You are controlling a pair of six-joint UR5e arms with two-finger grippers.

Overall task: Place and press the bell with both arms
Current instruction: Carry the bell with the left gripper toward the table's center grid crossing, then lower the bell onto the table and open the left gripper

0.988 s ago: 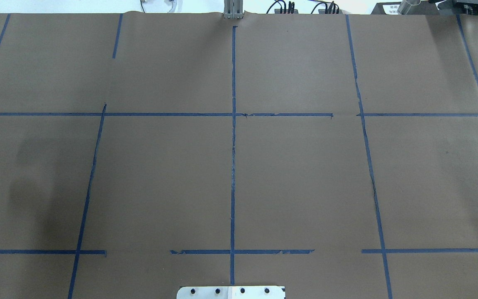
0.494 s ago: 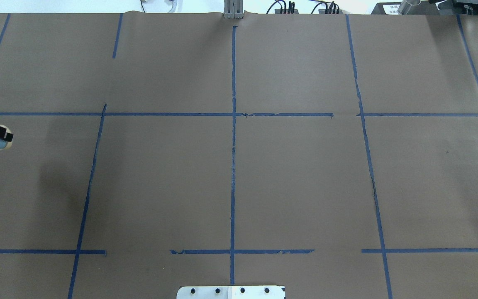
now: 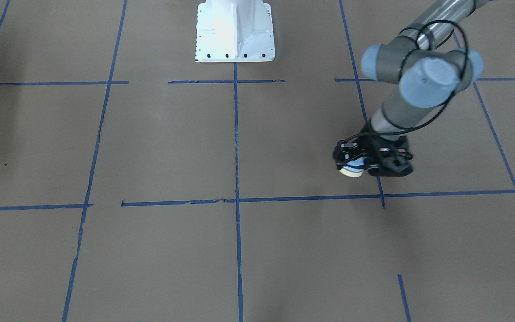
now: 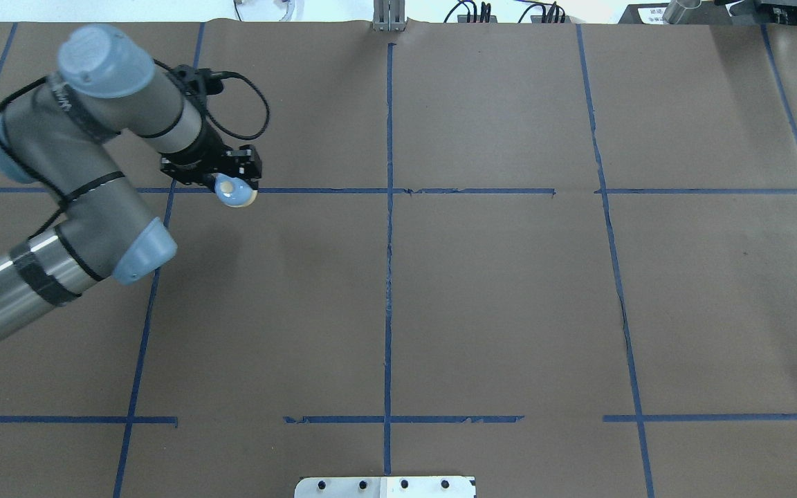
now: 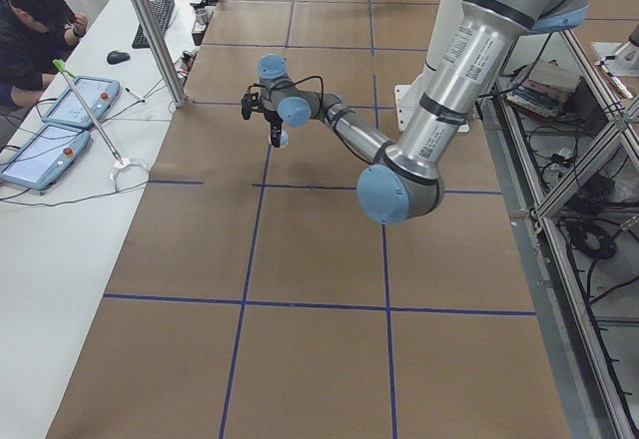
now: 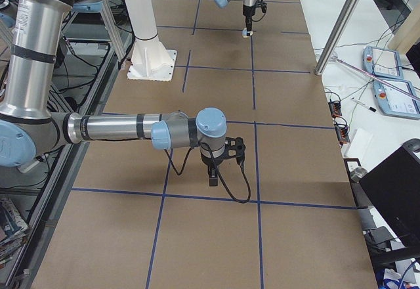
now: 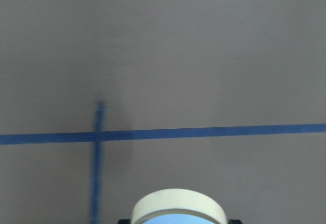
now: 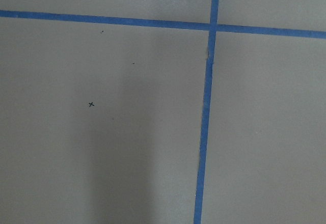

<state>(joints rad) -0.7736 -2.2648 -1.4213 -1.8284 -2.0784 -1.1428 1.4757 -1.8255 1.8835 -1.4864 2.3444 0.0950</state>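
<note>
My left gripper (image 4: 227, 181) is shut on the small light-blue bell (image 4: 236, 194) with its cream rim. It holds the bell over the brown paper beside a blue tape crossing. The same gripper (image 3: 361, 162) and bell (image 3: 350, 171) show in the front-facing view. The left wrist view shows the bell's rim (image 7: 178, 207) at the bottom edge. The bell (image 5: 283, 140) hangs under the gripper in the exterior left view. My right gripper (image 6: 214, 176) shows only in the exterior right view, pointing down near the table. I cannot tell whether it is open or shut.
Brown paper (image 4: 495, 297) with a grid of blue tape lines (image 4: 389, 277) covers the table. The white pedestal base (image 3: 235, 31) stands at the robot's edge. An operator (image 5: 35, 30) sits at a side desk with tablets (image 5: 45, 150).
My left arm has swept in from the overhead view's left edge, moving right and farther from the robot, carrying the bell to the tape crossing.
</note>
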